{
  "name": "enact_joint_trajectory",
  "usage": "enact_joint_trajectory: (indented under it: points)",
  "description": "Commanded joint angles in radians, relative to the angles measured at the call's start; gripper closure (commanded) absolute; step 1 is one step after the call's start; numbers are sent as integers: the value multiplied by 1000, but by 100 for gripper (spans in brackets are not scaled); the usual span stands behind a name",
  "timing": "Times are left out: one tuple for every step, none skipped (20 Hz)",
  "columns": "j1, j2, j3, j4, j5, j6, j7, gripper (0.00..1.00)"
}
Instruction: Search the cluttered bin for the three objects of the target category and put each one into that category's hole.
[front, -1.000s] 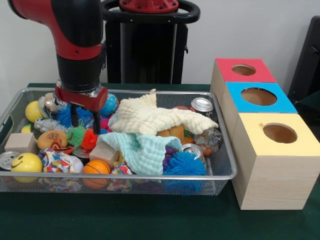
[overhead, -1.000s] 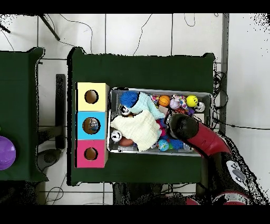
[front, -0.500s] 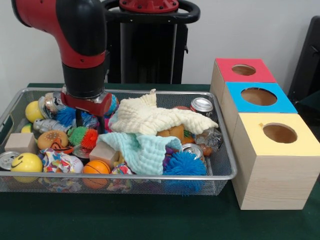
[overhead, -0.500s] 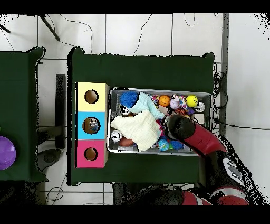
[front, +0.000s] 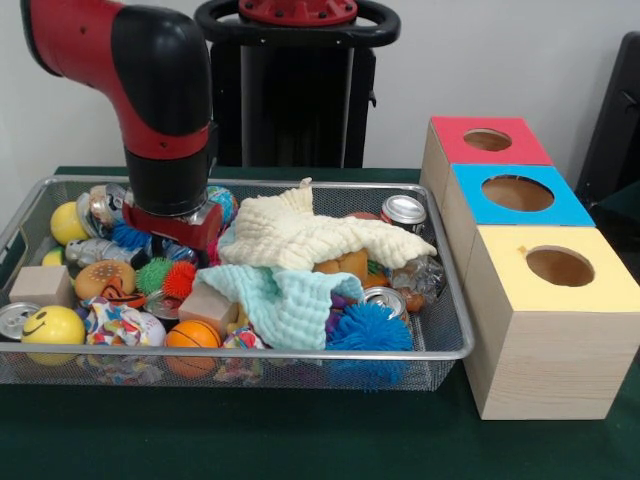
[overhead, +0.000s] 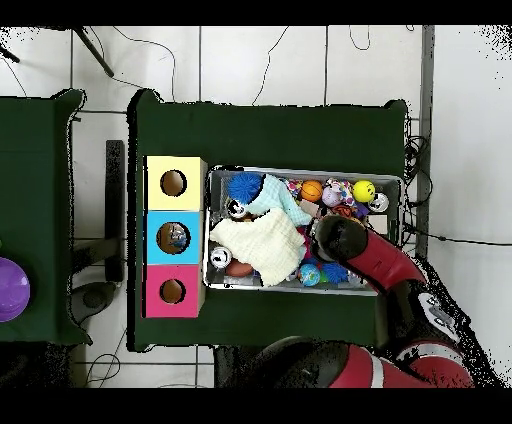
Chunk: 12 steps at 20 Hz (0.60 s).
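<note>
The wire mesh bin (front: 300, 352) is packed with toys, cans and cloths. My gripper (front: 170, 240) is sunk into the clutter at the bin's back left, its red base just above a blue spiky ball (front: 128, 237). Green (front: 152, 274) and orange (front: 181, 279) spiky balls lie right in front of it. Its tips are buried among the toys. A larger blue spiky ball (front: 368, 328) rests at the front right. In the overhead view the arm (overhead: 345, 238) covers the gripper's part of the bin (overhead: 300, 170).
Cream cloth (front: 310, 235) and teal cloth (front: 285, 300) drape over the middle. Cans (front: 403, 211) (front: 384, 298), a smiley ball (front: 52, 325), a basketball ball (front: 192, 334) and wooden blocks (front: 40, 284) lie around. Red (front: 450, 150), blue (front: 470, 195) and yellow (front: 550, 320) boxes with holes stand right of the bin.
The gripper has come down into the bin and shifted slightly right, from hanging above the spiky balls to being sunk among them.
</note>
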<state>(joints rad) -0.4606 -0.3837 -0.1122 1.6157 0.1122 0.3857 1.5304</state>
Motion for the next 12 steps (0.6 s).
enact_joint_trajectory:
  points:
    - [-33, 24, 78, -26, -4, 32, 109, 0]
    - [-34, -3, 77, -9, -1, 54, 109, 0]
    - [-32, -28, 72, 4, 2, 76, 111, 0]
    - [-30, -52, 67, 16, 5, 97, 114, 0]
    - [-25, -68, 62, 23, 8, 115, 118, 0]
    - [-24, -74, 61, 22, 6, 124, 114, 0]
    - [-25, -76, 61, 15, 7, 138, 113, 0]
    - [-23, -82, 60, 12, 8, 152, 114, 0]
    - [-17, -96, 54, 17, 10, 169, 119, 0]
    - [-10, -107, 50, 15, 13, 191, 124, 0]
    - [-2, -112, 42, -5, 17, 223, 132, 0]
    - [5, -119, 36, -10, 18, 240, 140, 0]
